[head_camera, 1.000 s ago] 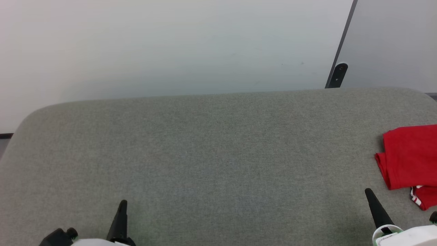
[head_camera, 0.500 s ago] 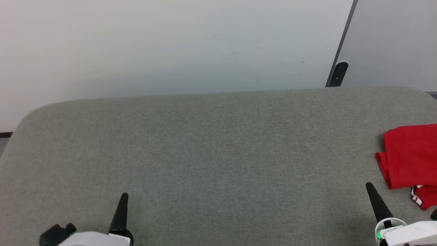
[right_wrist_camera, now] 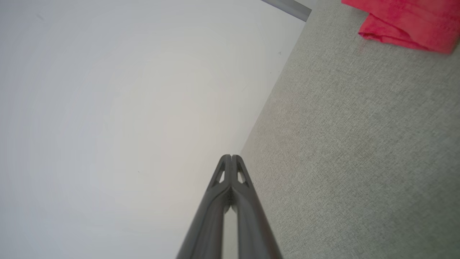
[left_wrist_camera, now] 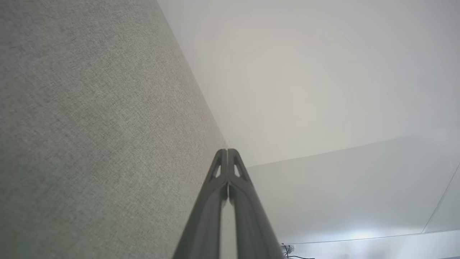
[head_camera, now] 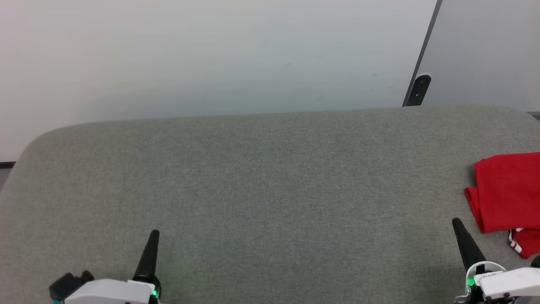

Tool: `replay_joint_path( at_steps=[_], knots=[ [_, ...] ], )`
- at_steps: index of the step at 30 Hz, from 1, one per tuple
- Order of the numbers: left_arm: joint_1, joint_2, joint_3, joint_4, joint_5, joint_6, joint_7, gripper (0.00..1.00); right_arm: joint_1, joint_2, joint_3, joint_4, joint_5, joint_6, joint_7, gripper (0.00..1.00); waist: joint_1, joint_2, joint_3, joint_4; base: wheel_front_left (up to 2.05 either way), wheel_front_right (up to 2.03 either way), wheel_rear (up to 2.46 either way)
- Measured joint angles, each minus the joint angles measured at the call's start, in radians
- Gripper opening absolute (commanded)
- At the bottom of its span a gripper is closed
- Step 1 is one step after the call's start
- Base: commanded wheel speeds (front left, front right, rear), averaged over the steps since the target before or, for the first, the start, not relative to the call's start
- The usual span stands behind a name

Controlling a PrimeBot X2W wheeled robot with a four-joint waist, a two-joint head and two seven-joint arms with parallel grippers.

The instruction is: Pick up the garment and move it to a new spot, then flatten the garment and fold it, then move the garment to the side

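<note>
Shirt [head_camera: 506, 192] lies folded at the worktop's [head_camera: 270, 177] right edge, near our right hand [head_camera: 456, 222]. Right and left hand [head_camera: 154, 233] both pressed together, empty. We'd steer clear, not snagging the fold.

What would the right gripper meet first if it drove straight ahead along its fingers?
Probably nothing on the table: the right gripper points past the garment, which lies to its right. Beyond the far edge is the pale wall; depth is unclear.
</note>
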Motion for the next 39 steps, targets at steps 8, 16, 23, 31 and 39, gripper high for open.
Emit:
replay_joint_path(
  at_steps=[8,16,23,31,39],
  knots=[
    [-0.016,-0.005,0.010,0.012,-0.064,-0.009,0.017,0.00,-0.011,0.006,-0.004,0.017,0.061,0.000,-0.002,0.00,0.0000,0.0000,0.003,0.000,0.00,0.00,0.00],
    [-0.035,-0.011,0.020,0.022,-0.124,-0.016,0.035,0.00,-0.027,0.011,-0.008,0.032,0.118,0.000,-0.003,0.00,0.0001,0.0000,0.006,0.000,0.00,0.00,0.00],
    [-0.049,-0.017,0.028,0.030,-0.175,-0.022,0.049,0.00,-0.043,0.014,-0.012,0.043,0.166,0.000,-0.003,0.00,0.0000,0.0000,0.008,0.001,0.00,0.00,0.00],
    [-0.066,-0.022,0.037,0.040,-0.228,-0.031,0.066,0.00,-0.056,0.018,-0.015,0.055,0.218,0.000,-0.006,0.00,0.0000,0.0000,0.011,0.001,0.00,0.00,0.00],
    [-0.082,-0.027,0.046,0.049,-0.276,-0.038,0.078,0.00,-0.067,0.021,-0.018,0.068,0.259,0.000,-0.007,0.00,0.0000,0.0000,0.013,0.001,0.00,0.00,0.00]
  ],
)
